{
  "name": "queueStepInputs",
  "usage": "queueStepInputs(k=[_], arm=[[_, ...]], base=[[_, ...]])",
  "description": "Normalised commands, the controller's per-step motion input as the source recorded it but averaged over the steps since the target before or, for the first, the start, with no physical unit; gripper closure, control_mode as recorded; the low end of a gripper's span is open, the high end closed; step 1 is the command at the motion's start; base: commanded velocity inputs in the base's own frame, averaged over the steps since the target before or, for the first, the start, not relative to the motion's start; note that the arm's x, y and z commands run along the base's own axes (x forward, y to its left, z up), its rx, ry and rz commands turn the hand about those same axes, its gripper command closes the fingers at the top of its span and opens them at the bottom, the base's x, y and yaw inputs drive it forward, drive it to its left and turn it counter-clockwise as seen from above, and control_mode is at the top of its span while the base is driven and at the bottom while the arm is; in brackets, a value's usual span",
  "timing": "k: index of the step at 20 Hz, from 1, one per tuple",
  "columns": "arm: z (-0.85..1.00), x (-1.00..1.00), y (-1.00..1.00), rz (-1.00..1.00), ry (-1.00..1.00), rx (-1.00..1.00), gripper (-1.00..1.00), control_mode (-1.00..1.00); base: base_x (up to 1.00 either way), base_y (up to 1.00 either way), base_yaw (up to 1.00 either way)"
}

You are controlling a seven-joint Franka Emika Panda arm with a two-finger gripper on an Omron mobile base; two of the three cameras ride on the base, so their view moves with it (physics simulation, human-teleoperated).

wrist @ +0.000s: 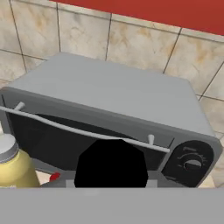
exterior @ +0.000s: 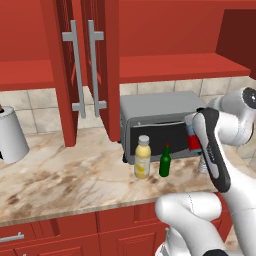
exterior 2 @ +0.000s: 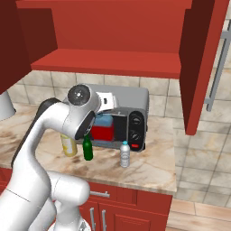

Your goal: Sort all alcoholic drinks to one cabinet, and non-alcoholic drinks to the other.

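While the arm reaches over the counter (exterior: 60, 175), the gripper (exterior 2: 103, 115) hangs in front of the oven (exterior: 155, 107), closed narrowly over the black cap of the square bottle (exterior 2: 103, 131). That bottle looks gripped, though the fingers themselves are hidden from me. In the left base view the juice (exterior: 142, 157) stands at the oven's 6 o'clock, with the green bottle (exterior: 165, 161) just beside it at 3 o'clock. The water bottle (exterior 2: 125, 154) stands on the counter near the oven's dials. The two-handled cabinet (exterior: 85, 70) is open at 11 o'clock of the oven; the one-handled cabinet (exterior 2: 198, 67) is open at 2 o'clock.
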Motion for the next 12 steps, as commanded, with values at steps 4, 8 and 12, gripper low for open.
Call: queueStepInputs(k=[4, 8, 12], arm=[[0.42, -0.37, 0.01, 0.04, 0.0, 0.0, 1.0, -1.0], [0.34, -0.4, 0.09, 0.05, 0.0, 0.0, 1.0, -1.0], [0.33, -0.33, 0.18, 0.05, 0.0, 0.0, 1.0, -1.0]], base=[[0.0, 0.0, 0.0], [0.0, 0.0, 0.0], [0.0, 0.0, 0.0]])
